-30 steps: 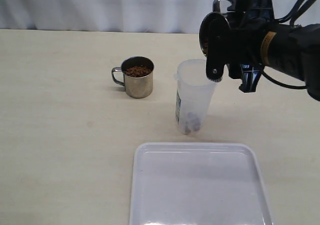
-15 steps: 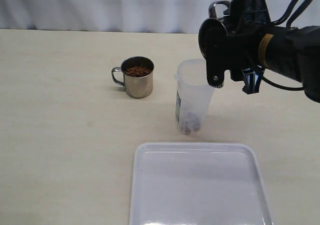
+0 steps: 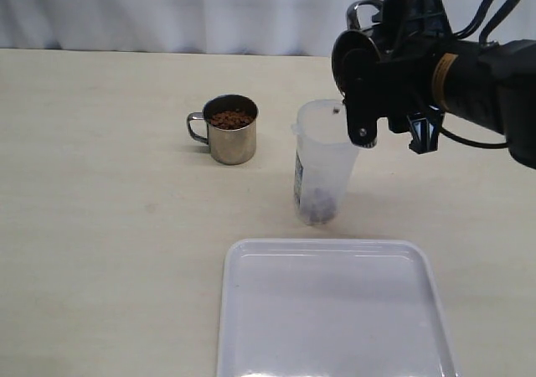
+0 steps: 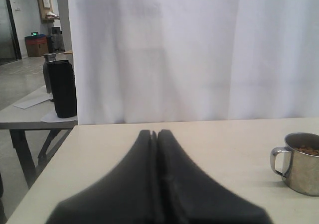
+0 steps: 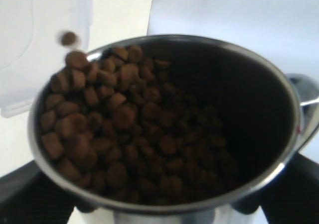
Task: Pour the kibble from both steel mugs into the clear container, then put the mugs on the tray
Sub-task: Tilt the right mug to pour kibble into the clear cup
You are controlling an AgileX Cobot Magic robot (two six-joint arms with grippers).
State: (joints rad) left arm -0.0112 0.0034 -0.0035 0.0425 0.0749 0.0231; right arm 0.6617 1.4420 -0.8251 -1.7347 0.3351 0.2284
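My right gripper [image 3: 358, 75] is shut on a steel mug [image 5: 164, 129], held tilted above the rim of the clear container [image 3: 322, 163]. In the right wrist view the kibble [image 5: 114, 129] is heaped toward the mug's low lip, and one pellet [image 5: 68, 38] is in the air past it. A few pellets [image 3: 316, 213] lie in the container's bottom. The second steel mug [image 3: 230, 130], full of kibble, stands upright left of the container, also in the left wrist view [image 4: 299, 164]. My left gripper [image 4: 153, 133] is shut and empty above the table. The white tray [image 3: 335, 310] lies at the front.
A white curtain hangs behind the table's far edge. In the left wrist view a second table with a black flask [image 4: 61, 87] stands beyond this table's side edge.
My right gripper has tipped the mug further toward the container, and a pellet now falls at the container's mouth. The second mug, container and tray have not moved.
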